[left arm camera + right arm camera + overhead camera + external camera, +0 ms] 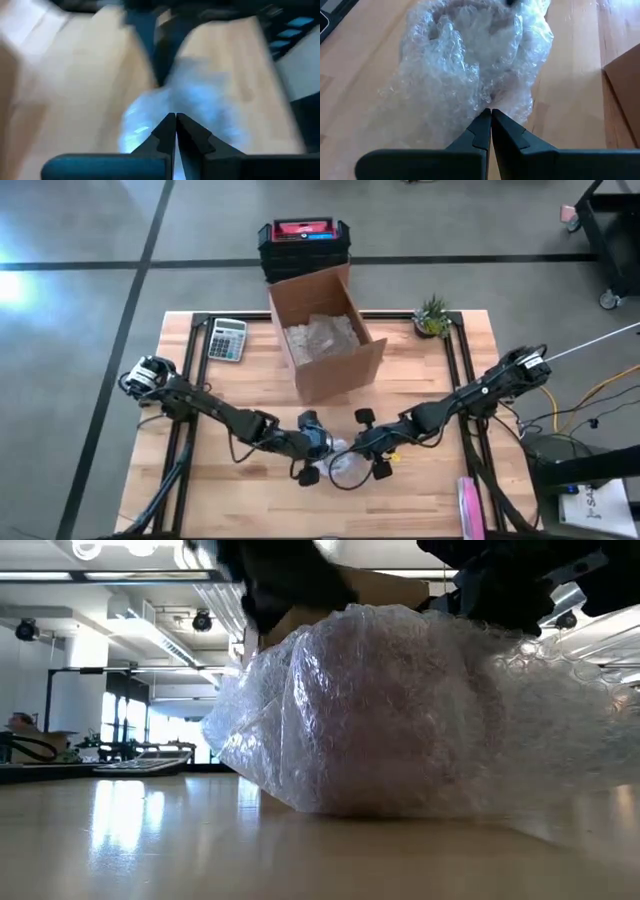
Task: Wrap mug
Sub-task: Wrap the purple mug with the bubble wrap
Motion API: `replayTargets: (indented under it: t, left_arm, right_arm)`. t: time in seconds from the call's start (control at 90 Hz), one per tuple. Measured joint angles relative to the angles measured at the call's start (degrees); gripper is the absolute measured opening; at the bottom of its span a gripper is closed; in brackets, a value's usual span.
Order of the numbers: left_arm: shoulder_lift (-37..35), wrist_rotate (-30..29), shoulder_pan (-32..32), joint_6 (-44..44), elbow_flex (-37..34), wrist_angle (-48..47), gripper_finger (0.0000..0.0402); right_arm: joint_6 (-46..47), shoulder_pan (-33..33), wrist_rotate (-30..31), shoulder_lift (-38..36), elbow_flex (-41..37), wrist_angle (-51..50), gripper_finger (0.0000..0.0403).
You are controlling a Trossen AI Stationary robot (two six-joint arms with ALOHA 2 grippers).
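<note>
One bubble-wrap bundle (pixel 343 466) covering the mug is lying at the table's (pixel 250 500) six o'clock edge. Two grippers are meeting at it: the left gripper (pixel 318 450) at its nine o'clock, fingers pressed together on the wrap; the right gripper (pixel 372 444) at its three o'clock, fingers likewise pinching wrap. Farther off at twelve o'clock are sitting one cardboard box (pixel 323 330), one calculator (pixel 227 339) and one plant (pixel 432 315).

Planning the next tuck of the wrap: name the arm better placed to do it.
Roughly even, leaning right. Both hands sit at the bubble wrap bundle near the table's front middle, fingers shut. The right hand has its tips pinched on the wrap's loose edge in a clear view; the left hand view is blurred.
</note>
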Motion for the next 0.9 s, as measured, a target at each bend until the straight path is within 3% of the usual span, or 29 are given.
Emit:
replayTargets:
  t: [0.644, 0.9]
  left_arm:
    - [7.81, -0.49, 0.55, 1.49, 0.31, 4.52, 0.0000]
    - [6.82, 0.10, 0.57, 1.60, 0.11, 5.44, 0.0000]
  right_arm:
    - [-1.02, -0.13, 0.42, -0.71, 1.84, 0.32, 0.0000]
    - [-0.94, 1.97, 0.42, -3.02, 10.94, -3.85, 0.0000]
